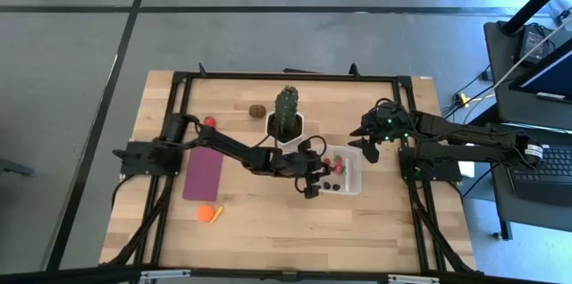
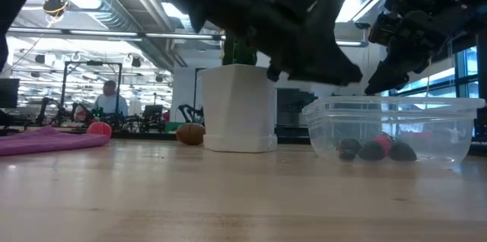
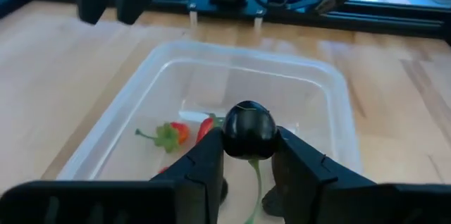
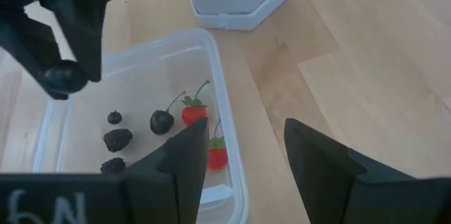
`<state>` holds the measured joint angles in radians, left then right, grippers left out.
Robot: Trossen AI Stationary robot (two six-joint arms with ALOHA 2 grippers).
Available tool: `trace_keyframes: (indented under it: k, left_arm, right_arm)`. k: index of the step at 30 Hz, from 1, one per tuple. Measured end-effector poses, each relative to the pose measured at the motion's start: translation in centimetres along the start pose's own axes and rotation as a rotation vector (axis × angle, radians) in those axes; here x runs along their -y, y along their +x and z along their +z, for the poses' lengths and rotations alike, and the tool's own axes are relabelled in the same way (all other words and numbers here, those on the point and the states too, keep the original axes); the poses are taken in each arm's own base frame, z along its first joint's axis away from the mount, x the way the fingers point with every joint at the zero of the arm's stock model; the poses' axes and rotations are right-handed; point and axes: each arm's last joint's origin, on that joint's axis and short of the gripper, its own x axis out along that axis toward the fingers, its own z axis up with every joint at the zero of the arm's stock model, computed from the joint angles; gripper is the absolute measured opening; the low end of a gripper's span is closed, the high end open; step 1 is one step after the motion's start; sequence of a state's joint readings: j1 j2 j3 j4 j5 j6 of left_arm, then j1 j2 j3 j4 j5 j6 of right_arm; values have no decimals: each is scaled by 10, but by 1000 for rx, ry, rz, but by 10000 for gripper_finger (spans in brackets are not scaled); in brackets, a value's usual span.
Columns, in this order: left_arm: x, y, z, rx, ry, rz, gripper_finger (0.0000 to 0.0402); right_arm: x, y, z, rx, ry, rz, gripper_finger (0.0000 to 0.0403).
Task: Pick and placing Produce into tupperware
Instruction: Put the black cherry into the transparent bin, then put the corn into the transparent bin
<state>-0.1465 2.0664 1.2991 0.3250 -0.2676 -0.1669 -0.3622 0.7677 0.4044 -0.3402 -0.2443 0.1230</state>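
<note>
Left gripper [image 3: 248,155] holds a black cherry [image 3: 248,130] above the tupperware [image 3: 331,111]. Right gripper [image 4: 243,157] hovers wide at its right edge.

Partial white characters, seemingly upside-down "N9", on right wrist housing [image 4: 42,206], nothing else legible

— What is standing at the middle of the wooden table [image 1: 268,230]?
— A green cactus [image 1: 286,105] is rising upright from a white hexagonal pot [image 2: 237,109], with a flat purple mat [image 1: 203,173] lying well off to one side.
— And beyond the table?
— A person [image 2: 111,101] is sitting far back in the workshop under ceiling lights, while a laptop [image 1: 547,146] is sitting open on a black cart beside the table.
</note>
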Motion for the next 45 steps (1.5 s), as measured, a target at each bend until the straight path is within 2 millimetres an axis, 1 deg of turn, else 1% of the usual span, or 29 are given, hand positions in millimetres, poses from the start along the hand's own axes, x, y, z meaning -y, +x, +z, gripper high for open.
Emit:
trace_keyframes:
  k: [2, 5, 11, 17, 21, 25, 29, 31, 35, 38, 41, 45]
  left_arm:
    - [-2, 3, -4, -10, -13, 6, 99]
    - [-2, 6, -9, -29, -9, 10, 115]
    - [-2, 6, -9, -26, -8, 9, 147]
    - [0, 5, -9, -29, 2, 5, 156]
    - [4, -11, 1, -82, 87, -2, 152]
    - [9, -34, 7, -197, 148, -7, 145]
    - [16, -62, 15, -294, 191, -20, 140]
    - [20, -76, 15, -349, 215, -29, 137]
    - [32, -93, 19, -361, 227, -57, 133]
    - [40, -100, 23, -335, 206, -72, 132]
    - [44, -105, 24, -333, 207, -78, 146]
    - [47, -108, 23, -341, 221, -78, 193]
  right_arm:
    - [1, 1, -3, -11, 4, -2, 188]
    - [1, 2, -5, -19, 7, -2, 188]
    - [1, 2, -5, -18, 8, -2, 188]
    - [1, 2, -5, -19, 10, -2, 188]
    - [1, 2, -5, -18, 10, -2, 188]
    - [1, 2, -5, -18, 9, -3, 188]
    - [1, 2, -5, -19, 9, -3, 188]
    - [1, 2, -5, -18, 8, -2, 188]
    - [1, 2, -5, -17, 3, -2, 188]
    - [1, 2, -5, -17, 4, -2, 188]
    - [1, 2, -5, -17, 4, -2, 188]
    - [1, 2, -5, -18, 4, -2, 188]
